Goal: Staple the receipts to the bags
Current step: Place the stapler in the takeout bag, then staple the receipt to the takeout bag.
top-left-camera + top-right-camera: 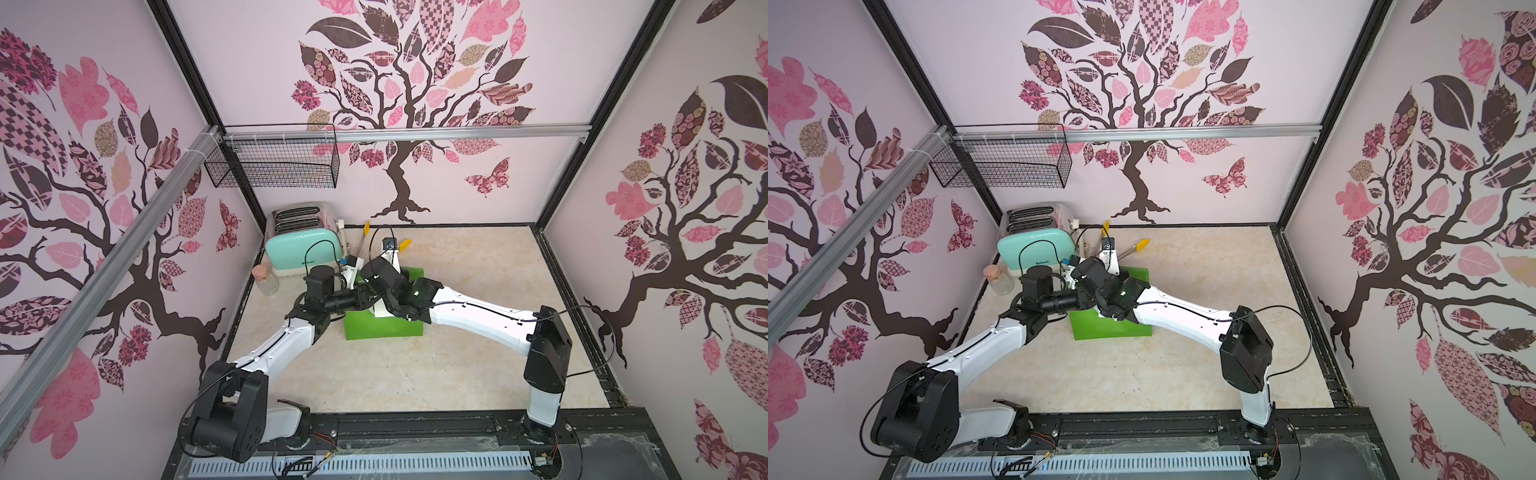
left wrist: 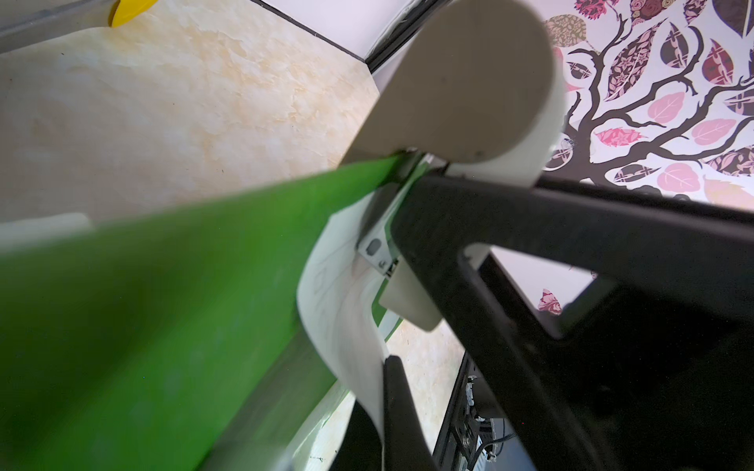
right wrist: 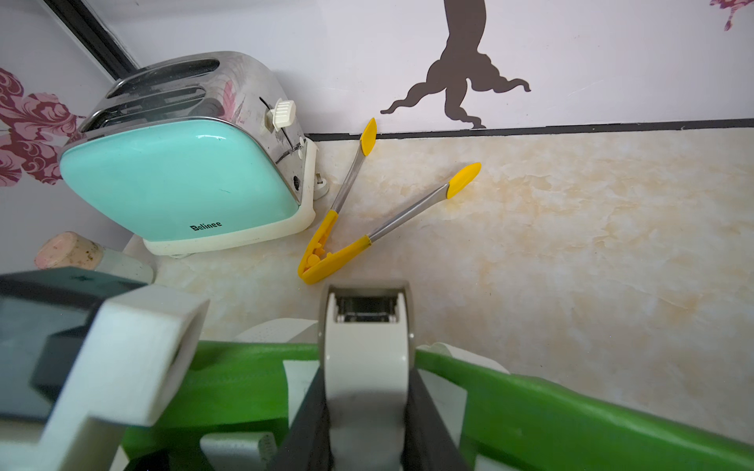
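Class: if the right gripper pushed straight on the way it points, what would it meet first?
Probably the yellow tongs, whose hinge end lies just beyond the nose of the stapler that the right gripper holds; depth is unclear, so it might pass above them.

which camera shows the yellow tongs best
The right wrist view: the yellow tongs lie whole and sharp, splayed open beside the toaster. In both top views they are small and half blocked, with mostly the yellow tips showing. The left wrist view catches only one tipped end at the frame edge.
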`<state>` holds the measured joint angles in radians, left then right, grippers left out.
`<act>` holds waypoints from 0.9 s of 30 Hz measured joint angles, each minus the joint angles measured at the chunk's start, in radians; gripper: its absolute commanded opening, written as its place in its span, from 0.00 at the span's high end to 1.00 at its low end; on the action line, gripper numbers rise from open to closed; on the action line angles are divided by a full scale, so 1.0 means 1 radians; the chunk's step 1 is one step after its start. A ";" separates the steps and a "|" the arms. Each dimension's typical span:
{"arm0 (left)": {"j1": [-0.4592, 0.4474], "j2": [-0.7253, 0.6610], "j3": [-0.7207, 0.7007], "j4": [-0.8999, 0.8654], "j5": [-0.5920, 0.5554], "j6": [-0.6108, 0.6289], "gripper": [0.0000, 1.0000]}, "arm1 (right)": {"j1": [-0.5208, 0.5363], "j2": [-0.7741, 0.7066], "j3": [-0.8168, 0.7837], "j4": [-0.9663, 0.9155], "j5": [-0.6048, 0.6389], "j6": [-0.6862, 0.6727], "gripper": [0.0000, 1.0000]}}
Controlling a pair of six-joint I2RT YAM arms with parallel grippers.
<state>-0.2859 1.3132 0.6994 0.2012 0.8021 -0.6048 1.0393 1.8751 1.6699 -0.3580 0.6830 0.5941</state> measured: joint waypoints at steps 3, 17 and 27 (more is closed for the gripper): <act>0.000 0.000 0.000 0.000 -0.001 0.003 1.00 | 0.000 0.000 0.000 -0.008 -0.009 -0.007 0.60; 0.004 0.010 0.000 -0.008 -0.009 0.009 1.00 | -0.017 -0.049 -0.076 -0.027 -0.102 -0.047 0.27; 0.003 0.010 0.004 -0.008 -0.008 0.016 1.00 | -0.138 -0.252 -0.198 -0.020 -0.381 -0.167 0.15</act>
<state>-0.2829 1.3235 0.7036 0.1932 0.7937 -0.5888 0.9009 1.6234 1.4715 -0.3779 0.3019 0.4274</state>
